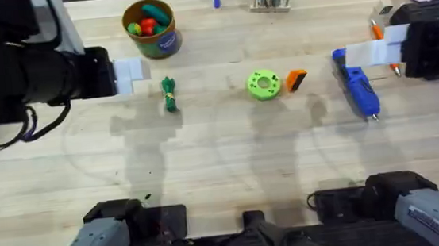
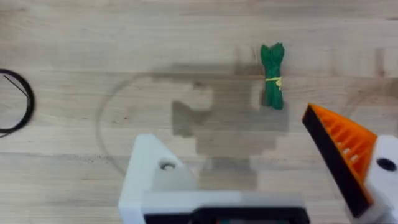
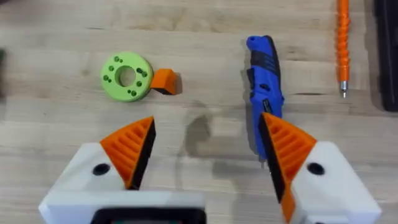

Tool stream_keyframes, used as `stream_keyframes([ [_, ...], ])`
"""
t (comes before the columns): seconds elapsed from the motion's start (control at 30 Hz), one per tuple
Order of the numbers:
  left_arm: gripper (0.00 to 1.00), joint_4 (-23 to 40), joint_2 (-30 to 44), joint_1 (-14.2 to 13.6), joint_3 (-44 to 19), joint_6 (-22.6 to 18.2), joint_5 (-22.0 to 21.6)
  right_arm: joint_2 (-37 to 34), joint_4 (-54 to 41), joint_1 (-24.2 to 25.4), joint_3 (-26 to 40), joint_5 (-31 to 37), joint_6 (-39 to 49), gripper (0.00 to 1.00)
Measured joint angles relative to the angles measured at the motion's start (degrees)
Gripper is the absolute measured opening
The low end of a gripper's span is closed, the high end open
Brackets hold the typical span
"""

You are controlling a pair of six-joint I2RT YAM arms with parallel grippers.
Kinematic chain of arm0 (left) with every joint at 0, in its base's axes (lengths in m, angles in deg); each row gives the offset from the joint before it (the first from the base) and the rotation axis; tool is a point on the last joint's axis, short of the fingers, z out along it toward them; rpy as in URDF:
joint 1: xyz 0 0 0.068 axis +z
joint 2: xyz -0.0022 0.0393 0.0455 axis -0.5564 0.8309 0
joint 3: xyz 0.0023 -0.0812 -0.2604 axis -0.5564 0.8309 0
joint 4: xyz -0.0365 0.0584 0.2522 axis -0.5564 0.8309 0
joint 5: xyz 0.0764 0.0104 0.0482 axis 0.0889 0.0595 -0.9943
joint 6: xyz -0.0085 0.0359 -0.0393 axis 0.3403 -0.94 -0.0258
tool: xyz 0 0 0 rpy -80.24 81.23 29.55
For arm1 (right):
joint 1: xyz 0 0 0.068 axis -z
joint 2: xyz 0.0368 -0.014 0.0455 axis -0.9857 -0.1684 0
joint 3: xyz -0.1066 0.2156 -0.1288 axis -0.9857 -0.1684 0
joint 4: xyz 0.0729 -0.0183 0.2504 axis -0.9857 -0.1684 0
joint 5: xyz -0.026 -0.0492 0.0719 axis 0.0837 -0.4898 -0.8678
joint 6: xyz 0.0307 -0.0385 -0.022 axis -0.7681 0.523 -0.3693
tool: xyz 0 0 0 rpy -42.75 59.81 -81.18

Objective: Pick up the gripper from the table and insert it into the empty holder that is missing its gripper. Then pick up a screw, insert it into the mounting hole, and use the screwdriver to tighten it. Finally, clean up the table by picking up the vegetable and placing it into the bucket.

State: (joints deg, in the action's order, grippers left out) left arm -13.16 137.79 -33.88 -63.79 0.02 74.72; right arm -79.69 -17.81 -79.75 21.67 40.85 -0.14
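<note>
Ribbed orange gripper [image 1: 297,79] wedge beside round green disc [image 1: 264,84], chunky blue screwdriver [image 1: 357,88], both arm grippers spread

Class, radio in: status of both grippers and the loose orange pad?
Both grippers open, empty. Left gripper missing one pad. Orange gripper pad on table beside green disc. Path clear.

Wooden table [image 1: 224,178], vegetable [image 1: 169,94], green disc [image 1: 264,84], gripper [image 1: 382,49], screwdriver [image 1: 357,87], bucket [image 1: 151,29]

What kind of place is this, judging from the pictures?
Probably a robotics lab workbench: a wooden table with two robot arms at its near edge, a blue screwdriver, an orange gripper pad lying loose, and a bucket of toy produce.
</note>
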Motion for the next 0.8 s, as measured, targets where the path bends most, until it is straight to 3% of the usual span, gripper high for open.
stream_keyframes([
  [0.17, 0.985, 0.4, 3.0, -0.1, 0.0, 0.7, 0.4, -1.0, -0.1, 0.0, 0.0, 0.0, 0.0, 0.991],
  [0.27, 0.986, 0.9, 4.7, -1.2, -0.1, 3.3, 0.6, -1.0, -0.1, 0.0, 0.0, 0.0, 0.0, 0.991],
  [0.57, 0.985, -0.5, 19.6, -12.3, -0.2, 13.9, 1.6, -1.0, -0.1, 0.0, 0.0, 0.0, 0.0, 0.991],
  [0.67, 0.986, -2.4, 26.0, -13.9, -0.4, 15.8, 1.8, -1.0, -0.1, 0.0, 0.0, 0.0, 0.0, 0.992],
  [0.8, 0.985, -6.2, 33.4, -13.9, -1.5, 17.0, 1.7, -1.0, -0.1, 0.0, 0.0, 0.0, 0.0, 0.991],
])
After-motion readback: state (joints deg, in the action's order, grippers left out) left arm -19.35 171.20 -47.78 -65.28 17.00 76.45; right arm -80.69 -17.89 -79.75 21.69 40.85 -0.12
